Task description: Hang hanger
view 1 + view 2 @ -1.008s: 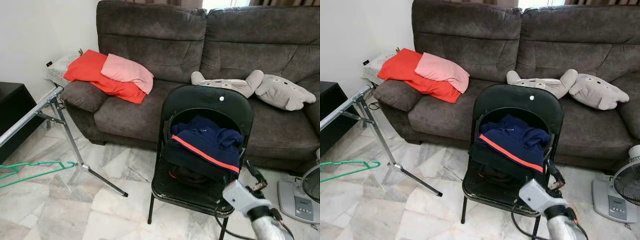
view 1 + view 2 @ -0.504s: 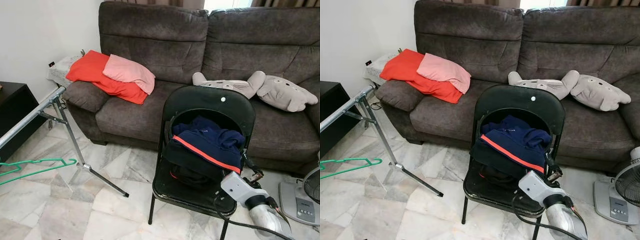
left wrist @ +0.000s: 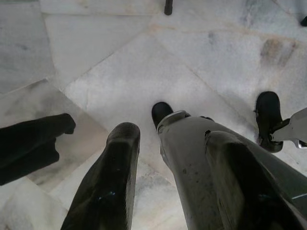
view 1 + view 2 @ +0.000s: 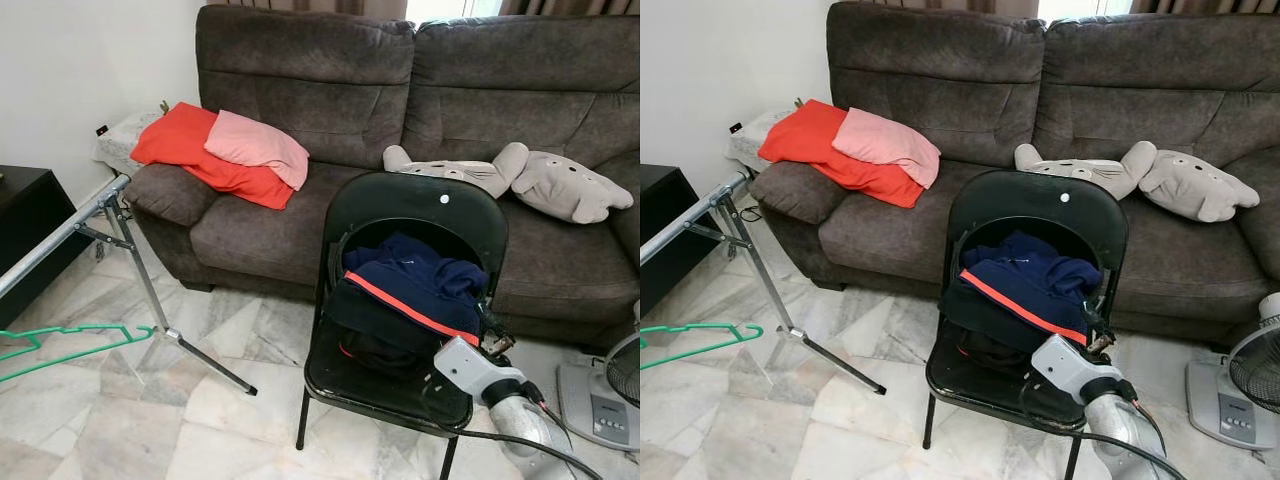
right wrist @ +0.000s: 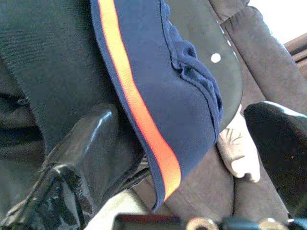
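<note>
Reaching right gripper [image 5: 177, 143] at jacket [image 4: 415, 290] edge

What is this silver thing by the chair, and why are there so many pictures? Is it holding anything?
It's the arm of a walking robot. Two pictures come from cameras in its head, looking down at a living room. The other two come from cameras on its wrists. The right gripper has two black fingers, spread open beside the navy garment with an orange stripe piled on the black folding chair. It holds nothing yet. The left gripper hangs open over the marble floor. A green hanger hangs by the metal rack. Behind is a brown sofa with cushions.
</note>
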Tool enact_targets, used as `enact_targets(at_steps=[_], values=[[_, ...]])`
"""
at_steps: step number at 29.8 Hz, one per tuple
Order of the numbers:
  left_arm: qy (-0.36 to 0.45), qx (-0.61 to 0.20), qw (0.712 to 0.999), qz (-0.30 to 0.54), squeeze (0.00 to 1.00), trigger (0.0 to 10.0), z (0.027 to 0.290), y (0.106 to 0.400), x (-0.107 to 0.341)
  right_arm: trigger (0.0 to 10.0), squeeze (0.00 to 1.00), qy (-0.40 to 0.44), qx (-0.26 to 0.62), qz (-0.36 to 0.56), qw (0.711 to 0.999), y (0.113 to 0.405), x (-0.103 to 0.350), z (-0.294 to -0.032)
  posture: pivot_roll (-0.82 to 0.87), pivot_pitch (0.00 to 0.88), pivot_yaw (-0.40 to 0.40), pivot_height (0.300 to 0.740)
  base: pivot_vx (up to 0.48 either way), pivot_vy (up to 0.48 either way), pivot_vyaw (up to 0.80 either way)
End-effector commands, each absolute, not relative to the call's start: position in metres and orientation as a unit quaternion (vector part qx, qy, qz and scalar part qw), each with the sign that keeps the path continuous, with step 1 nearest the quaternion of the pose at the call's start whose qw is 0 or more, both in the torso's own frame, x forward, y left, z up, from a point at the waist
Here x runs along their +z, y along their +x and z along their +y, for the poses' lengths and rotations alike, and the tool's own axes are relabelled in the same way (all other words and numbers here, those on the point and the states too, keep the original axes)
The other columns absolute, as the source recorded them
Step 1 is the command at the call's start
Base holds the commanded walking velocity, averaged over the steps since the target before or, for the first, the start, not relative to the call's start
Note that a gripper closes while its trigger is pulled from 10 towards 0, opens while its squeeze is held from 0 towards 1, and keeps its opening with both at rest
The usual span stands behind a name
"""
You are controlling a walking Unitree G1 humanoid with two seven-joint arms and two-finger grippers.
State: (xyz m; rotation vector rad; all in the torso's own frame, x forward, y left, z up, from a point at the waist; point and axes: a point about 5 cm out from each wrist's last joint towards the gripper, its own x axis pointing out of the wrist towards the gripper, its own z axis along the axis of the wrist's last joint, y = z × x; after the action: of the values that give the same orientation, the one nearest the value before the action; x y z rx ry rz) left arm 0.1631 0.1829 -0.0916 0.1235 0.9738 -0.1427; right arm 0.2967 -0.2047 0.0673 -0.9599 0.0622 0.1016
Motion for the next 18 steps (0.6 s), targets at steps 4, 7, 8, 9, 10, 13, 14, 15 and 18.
enact_targets(at_steps=[4,7,8,9,10,13,14,15,18], values=[[0.067,-0.068,0.870,0.484,0.00,10.0,0.186,0.154,-0.095,10.0,0.00,-0.462,0.046,0.020,0.885,0.304,0.072,-0.204,-0.04,0.061,0.051,0.740,0.000,0.000,0.00],[0.067,-0.068,0.870,0.484,0.00,10.0,0.187,0.154,-0.095,10.0,0.00,-0.464,0.036,0.009,0.885,0.312,0.077,-0.203,-0.04,0.062,0.053,0.740,0.000,0.000,0.00],[0.067,-0.068,0.870,0.484,0.00,10.0,0.187,0.154,-0.095,10.0,0.00,-0.462,0.033,0.007,0.886,0.313,0.079,-0.203,-0.04,0.062,0.053,0.740,0.000,0.000,0.00],[0.067,-0.068,0.870,0.484,0.00,10.0,0.187,0.154,-0.095,10.0,0.00,-0.462,0.033,0.007,0.886,0.313,0.079,-0.203,-0.04,0.062,0.053,0.740,0.000,0.000,0.00],[0.068,-0.068,0.870,0.484,0.00,10.0,0.187,0.155,-0.095,10.0,0.00,-0.463,0.027,-0.002,0.886,0.317,0.083,-0.202,-0.03,0.064,0.057,0.740,0.000,0.000,0.00],[0.069,-0.067,0.870,0.484,0.00,10.0,0.189,0.155,-0.095,10.0,0.00,-0.466,0.006,-0.026,0.884,0.323,0.093,-0.203,-0.03,0.064,0.059,0.740,0.000,0.000,0.00],[0.069,-0.066,0.870,0.483,0.00,10.0,0.189,0.155,-0.095,10.0,0.00,-0.468,0.001,-0.032,0.883,0.324,0.095,-0.204,-0.03,0.064,0.059,0.740,0.000,0.000,0.00],[0.070,-0.066,0.870,0.483,0.00,10.0,0.189,0.155,-0.095,10.0,0.00,-0.468,-0.009,-0.043,0.883,0.325,0.099,-0.205,-0.03,0.064,0.060,0.740,0.000,0.000,0.00],[0.071,-0.066,0.870,0.484,0.00,10.0,0.191,0.154,-0.095,10.0,0.00,-0.464,-0.016,-0.050,0.884,0.327,0.101,-0.206,-0.03,0.062,0.064,0.740,0.000,0.000,0.00]])
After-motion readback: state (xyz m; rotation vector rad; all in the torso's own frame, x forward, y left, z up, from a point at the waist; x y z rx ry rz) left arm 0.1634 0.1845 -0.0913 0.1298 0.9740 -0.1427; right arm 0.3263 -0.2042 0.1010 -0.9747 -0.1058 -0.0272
